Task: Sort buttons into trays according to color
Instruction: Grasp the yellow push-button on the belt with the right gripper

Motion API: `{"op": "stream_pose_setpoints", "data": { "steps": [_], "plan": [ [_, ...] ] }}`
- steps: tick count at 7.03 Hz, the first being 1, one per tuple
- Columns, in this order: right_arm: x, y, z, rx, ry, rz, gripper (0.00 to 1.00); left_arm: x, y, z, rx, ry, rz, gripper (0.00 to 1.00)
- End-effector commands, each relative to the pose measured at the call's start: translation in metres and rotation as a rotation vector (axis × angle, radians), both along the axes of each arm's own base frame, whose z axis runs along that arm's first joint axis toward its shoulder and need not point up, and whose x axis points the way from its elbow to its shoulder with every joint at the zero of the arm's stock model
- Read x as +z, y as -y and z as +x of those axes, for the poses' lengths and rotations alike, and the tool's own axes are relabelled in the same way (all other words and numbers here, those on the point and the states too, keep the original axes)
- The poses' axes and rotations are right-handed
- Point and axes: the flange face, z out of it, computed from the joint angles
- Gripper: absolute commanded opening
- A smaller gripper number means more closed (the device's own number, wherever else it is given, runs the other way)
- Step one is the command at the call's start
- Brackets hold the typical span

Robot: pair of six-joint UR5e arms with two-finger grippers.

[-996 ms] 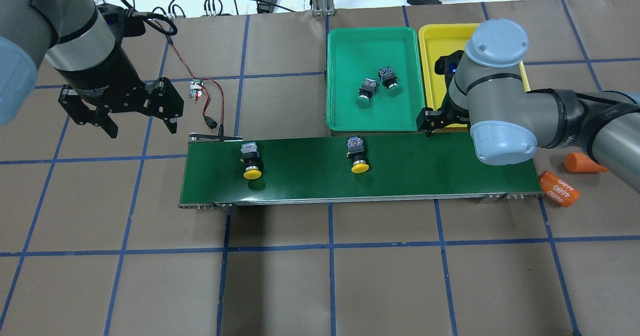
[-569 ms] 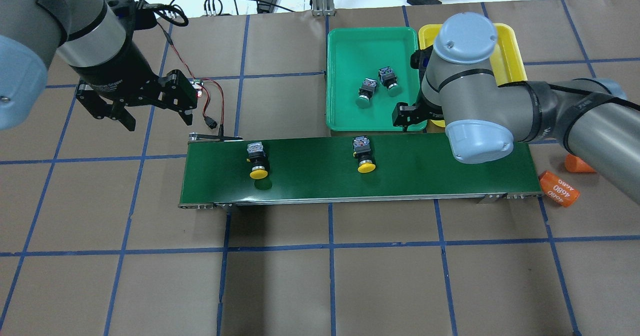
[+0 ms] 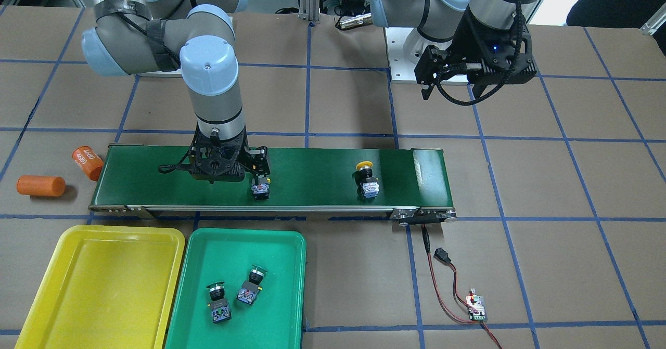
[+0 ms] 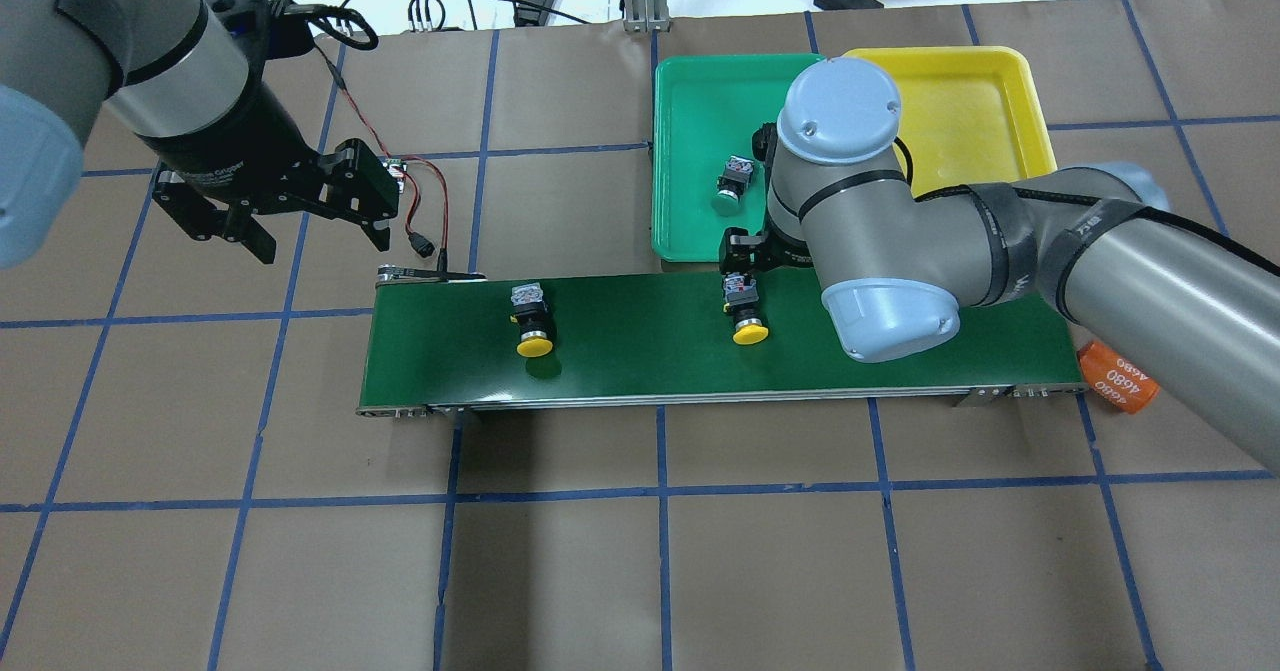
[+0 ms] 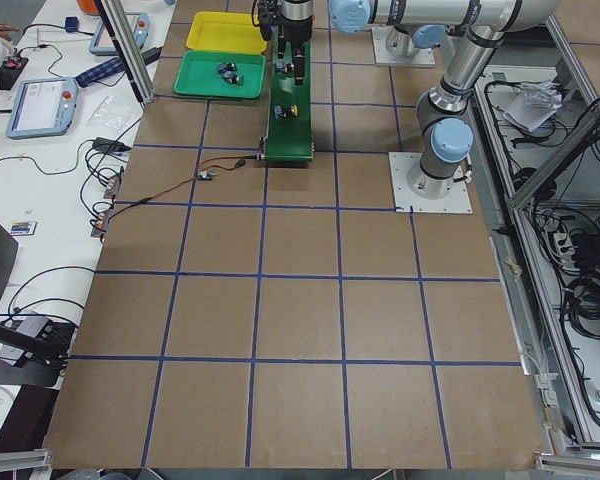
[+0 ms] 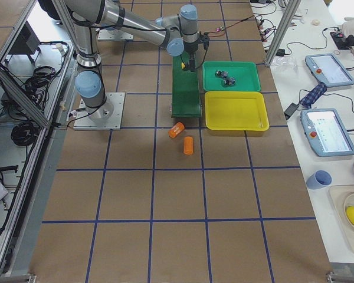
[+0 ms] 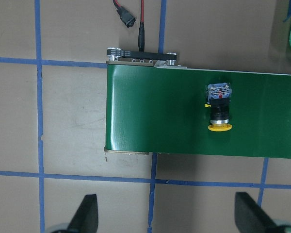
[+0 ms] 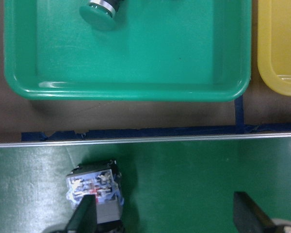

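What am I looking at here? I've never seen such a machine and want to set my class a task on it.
Two robot arms stand at a table, each ending in a two-finger gripper. One camera looks over the robot's shoulders, one faces it across the table, two watch from the table's ends, one sits on each wrist. Two yellow push-buttons lie on a dark-green conveyor belt. Two green push-buttons lie in the green tray; the yellow tray beside it is empty. The right gripper hangs open, low over the belt by one yellow button, not gripping it. The left gripper hovers open near the belt's other end. Nothing is held. Two orange cylinders and a small circuit board lie on the table.
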Motion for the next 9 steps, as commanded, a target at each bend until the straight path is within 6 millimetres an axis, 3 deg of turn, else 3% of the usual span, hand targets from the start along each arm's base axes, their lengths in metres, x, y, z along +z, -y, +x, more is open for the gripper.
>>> {"op": "stream_pose_setpoints", "data": {
  "steps": [1,3,4,6,7,8,9],
  "plan": [
    [-0.011,-0.004,0.006,0.009,-0.003,0.018,1.0,0.0,0.002,-0.001,-0.002,0.0,-0.003,1.0],
    [-0.026,-0.006,0.007,0.012,-0.008,0.047,1.0,0.003,0.007,-0.002,-0.003,-0.006,-0.011,1.0],
    [-0.035,-0.004,0.007,0.015,-0.012,0.061,0.92,0.0,0.009,-0.002,-0.002,-0.003,-0.005,1.0],
    [-0.035,0.0,0.007,0.028,-0.019,0.056,0.47,0.001,0.009,-0.002,-0.002,-0.008,-0.008,1.0],
    [-0.031,0.004,0.004,0.037,-0.022,0.045,0.32,0.0,0.007,-0.002,-0.002,-0.006,-0.006,1.0],
    [-0.024,0.012,-0.003,0.047,-0.019,0.021,0.32,-0.002,0.006,-0.002,-0.002,-0.003,-0.003,1.0],
    [-0.002,0.033,-0.008,0.05,-0.013,-0.037,0.32,-0.002,0.006,-0.002,-0.002,-0.005,-0.003,1.0]
  ]
}}
